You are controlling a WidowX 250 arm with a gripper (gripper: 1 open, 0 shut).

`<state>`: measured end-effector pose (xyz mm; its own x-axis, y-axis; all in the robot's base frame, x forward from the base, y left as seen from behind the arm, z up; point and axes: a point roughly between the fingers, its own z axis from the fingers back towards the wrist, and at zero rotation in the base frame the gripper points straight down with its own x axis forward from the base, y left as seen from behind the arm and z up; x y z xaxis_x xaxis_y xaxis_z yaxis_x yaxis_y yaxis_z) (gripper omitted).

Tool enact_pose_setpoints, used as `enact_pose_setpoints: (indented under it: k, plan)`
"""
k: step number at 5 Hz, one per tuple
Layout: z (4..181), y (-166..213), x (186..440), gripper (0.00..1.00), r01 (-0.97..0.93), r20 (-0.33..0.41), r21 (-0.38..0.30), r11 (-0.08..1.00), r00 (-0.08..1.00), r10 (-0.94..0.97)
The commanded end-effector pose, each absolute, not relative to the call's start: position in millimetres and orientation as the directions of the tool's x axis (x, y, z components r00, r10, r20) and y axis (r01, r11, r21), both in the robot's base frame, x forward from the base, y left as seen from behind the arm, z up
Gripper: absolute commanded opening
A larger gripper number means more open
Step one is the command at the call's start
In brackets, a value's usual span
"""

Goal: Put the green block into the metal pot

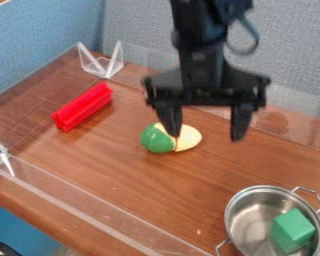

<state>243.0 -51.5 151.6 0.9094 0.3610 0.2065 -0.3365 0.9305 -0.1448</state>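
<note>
The green block [292,232] sits inside the pot [251,209], but the job is still under way, and the gripper [204,122] hangs wide open and empty above the table [83,180].

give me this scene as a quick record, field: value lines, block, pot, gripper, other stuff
green block: inside the metal pot, resting on its bottom
metal pot: bottom right of the table, upright, partly cut off by the frame edge
gripper: open, empty, raised above the table, away from the pot
red block: lying flat on the left side of the table
green and yellow object: on the table under the gripper, shape unclear
task state: block already in pot
</note>
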Motion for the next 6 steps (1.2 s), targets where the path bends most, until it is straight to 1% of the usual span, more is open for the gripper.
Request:
enact_pose_setpoints:
  k: [1, 3, 6]
  plan:
    - [171.6, -31.7, 256.3, 1.00, -0.403, 0.243, -0.183, 0.897, 0.866, 0.438]
    - [148.0, -26.2, 266.8, 1.00, -0.504, 0.220, -0.149, 0.850, 0.822, 0.526]
    - [98.6, -12.4, 285.7, 1.00, -0.719, 0.189, -0.095, 0.688, 0.666, 0.722]
